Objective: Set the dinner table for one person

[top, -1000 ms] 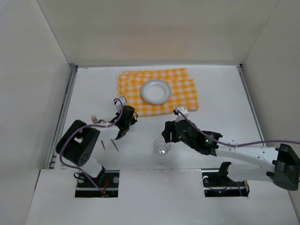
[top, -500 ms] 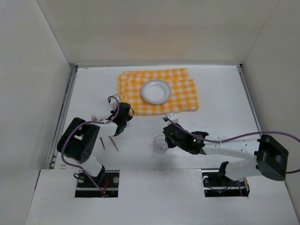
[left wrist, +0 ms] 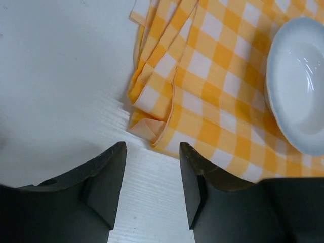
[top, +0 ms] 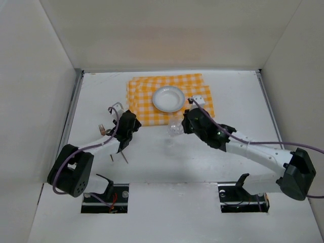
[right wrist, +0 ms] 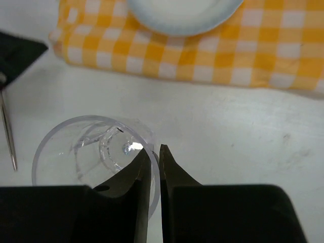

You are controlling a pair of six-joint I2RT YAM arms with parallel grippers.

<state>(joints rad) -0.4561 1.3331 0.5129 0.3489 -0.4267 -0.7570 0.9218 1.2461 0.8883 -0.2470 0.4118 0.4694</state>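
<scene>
Toward the near-left corner of the large flat matte white bench (top: 238, 109) underlying all, leaves two thin dark utensils (top: 123, 158) unplaced. Further in, hangs the left tool (left wrist: 152, 152) half-wide and empty above the corner of the yellow-and-white checked cloth (top: 142, 91). Pinches a clear glass tumbler (right wrist: 76, 152) by its rim in the narrow right tool (right wrist: 154, 152), likely bound beside the round white plate (top: 168, 98) on the cloth toward the far edge.

Yellow-&-white checked cloth (top: 142, 96) w/ folded, layered left edge, white plate (top: 168, 98) on it approx centre, clear glass (top: 175, 128) upright just off cloth's near edge, fork (top: 103, 128) + one other thin utensil (top: 124, 158) well left of glass.
</scene>
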